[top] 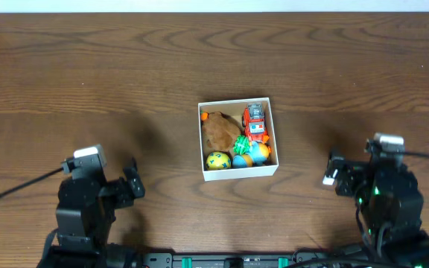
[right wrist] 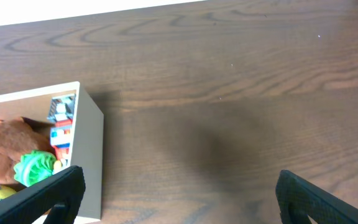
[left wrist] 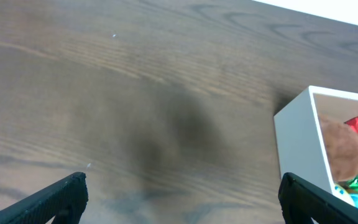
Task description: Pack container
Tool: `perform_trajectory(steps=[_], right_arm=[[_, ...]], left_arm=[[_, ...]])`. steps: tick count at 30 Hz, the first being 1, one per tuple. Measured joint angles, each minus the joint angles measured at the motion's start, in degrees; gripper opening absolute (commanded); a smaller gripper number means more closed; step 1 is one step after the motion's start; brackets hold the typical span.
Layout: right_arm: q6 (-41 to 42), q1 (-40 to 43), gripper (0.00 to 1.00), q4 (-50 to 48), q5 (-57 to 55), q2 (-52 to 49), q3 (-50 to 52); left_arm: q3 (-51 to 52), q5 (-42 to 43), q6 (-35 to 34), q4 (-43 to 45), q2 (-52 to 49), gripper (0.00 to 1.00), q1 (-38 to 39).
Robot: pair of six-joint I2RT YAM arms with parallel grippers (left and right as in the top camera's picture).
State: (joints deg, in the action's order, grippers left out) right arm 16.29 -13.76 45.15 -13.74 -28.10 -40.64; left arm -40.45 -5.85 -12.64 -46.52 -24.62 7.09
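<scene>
The container (top: 238,173), a small square white-walled box, sits at the middle of the wooden table. Inside it lie a brown plush toy (top: 219,131), a red toy truck (top: 255,122), a yellow ball (top: 217,160), a green frilly toy (top: 241,143) and an orange-blue toy (top: 255,153). My left gripper (left wrist: 181,198) is open and empty over bare wood to the left of the container (left wrist: 297,146). My right gripper (right wrist: 179,196) is open and empty to the right of the container (right wrist: 91,149). Both arms are moving near the table's front edge.
The wooden table (top: 125,74) is bare around the box. The table's far edge runs along the top of the overhead view. Cables trail from both wrists out to the sides.
</scene>
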Motion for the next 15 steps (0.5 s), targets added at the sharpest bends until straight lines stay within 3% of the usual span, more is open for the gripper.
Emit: perform_trajectory(steps=[15], right_arm=[[0.7, 0.0, 0.99, 5.1, -0.2, 2.7, 3.1]], left_arm=[[0.9, -0.6, -0.9, -1.0, 0.5, 0.98, 0.0]])
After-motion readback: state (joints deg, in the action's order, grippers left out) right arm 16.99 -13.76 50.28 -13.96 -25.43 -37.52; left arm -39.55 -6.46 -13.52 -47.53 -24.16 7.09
